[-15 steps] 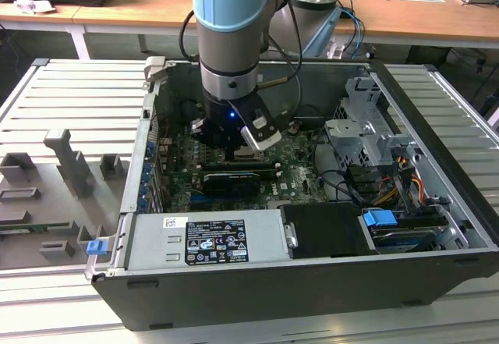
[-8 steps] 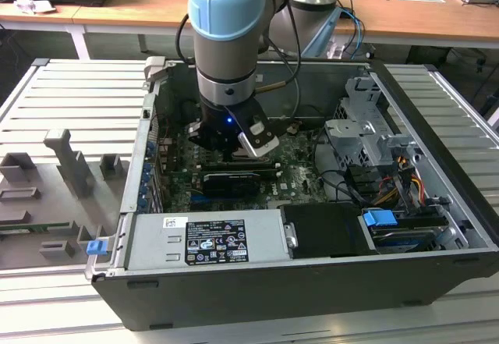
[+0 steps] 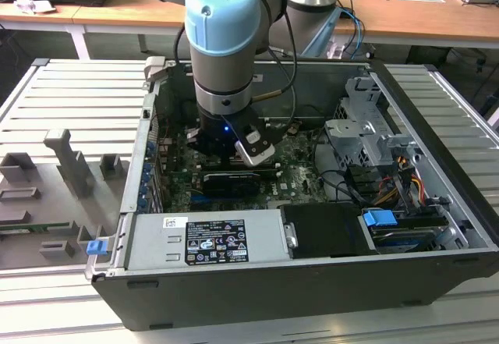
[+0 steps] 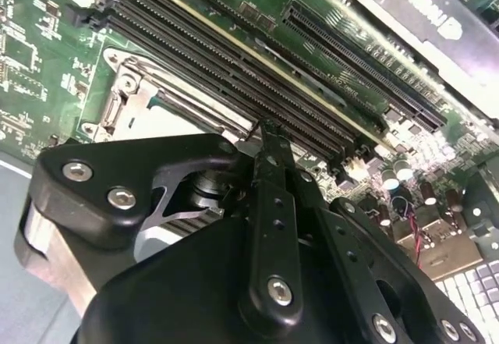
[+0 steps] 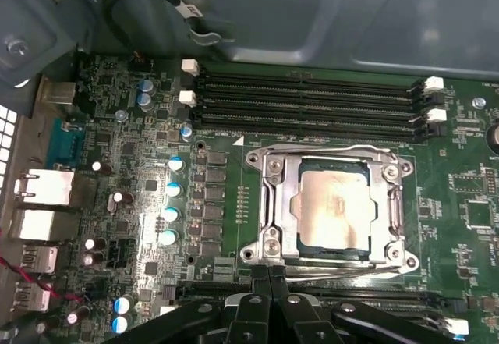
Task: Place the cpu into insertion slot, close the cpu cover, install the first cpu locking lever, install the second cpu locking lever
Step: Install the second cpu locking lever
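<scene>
One cpu [image 5: 334, 207] sits under one cpu cover [image 5: 273, 196] on one motherboard [image 5: 125, 164], flanked by four long memory slots [image 5: 304, 98] on the far side, while one computer case [image 3: 257, 289] holds one grey power supply box [image 3: 207, 239].

The open computer case [image 3: 312, 203] is seen obliquely from above; its motherboard [image 5: 140, 164] is viewed closely in both wrist views.

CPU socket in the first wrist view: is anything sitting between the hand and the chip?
Nothing visible does. The cpu lies in its socket with the cpu cover framing it, and the hand sits at the socket's near edge with no cable or part across the gap.
</scene>
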Controlling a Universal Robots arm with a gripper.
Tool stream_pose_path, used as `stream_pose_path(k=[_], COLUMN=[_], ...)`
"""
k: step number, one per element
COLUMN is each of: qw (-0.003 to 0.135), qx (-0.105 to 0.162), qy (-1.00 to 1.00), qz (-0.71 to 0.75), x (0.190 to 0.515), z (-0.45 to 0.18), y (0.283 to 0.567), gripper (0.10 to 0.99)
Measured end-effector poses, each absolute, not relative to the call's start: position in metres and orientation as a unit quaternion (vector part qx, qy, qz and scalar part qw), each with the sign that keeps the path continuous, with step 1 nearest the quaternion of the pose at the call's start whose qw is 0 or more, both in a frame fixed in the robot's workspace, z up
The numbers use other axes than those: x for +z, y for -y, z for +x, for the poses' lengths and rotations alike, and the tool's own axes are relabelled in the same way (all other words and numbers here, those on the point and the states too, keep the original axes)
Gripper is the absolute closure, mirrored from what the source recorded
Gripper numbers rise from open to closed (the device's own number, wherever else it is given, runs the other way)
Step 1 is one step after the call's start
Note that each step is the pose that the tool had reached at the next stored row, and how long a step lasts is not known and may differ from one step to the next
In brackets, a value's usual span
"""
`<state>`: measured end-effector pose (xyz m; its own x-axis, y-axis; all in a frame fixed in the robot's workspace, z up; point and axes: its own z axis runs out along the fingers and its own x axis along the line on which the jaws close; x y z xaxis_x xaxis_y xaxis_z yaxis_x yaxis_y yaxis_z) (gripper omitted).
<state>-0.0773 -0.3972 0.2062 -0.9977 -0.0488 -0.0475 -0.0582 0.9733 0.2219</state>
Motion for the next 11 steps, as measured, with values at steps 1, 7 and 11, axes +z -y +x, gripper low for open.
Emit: stream_pose_path(k=[1,7,11], qw=[0.021,0.023,0.024], qx=[0.114,0.13,0.138], qy=[-0.993,-0.991,-0.99], qz=[-0.027,-0.027,-0.027], x=[0.2056,0.2019,0.199], z=[-0.0785,-0.0856,-0.0861], y=[0.3971,0.3971,0.3971], gripper=[0.98,0.98,0.98])
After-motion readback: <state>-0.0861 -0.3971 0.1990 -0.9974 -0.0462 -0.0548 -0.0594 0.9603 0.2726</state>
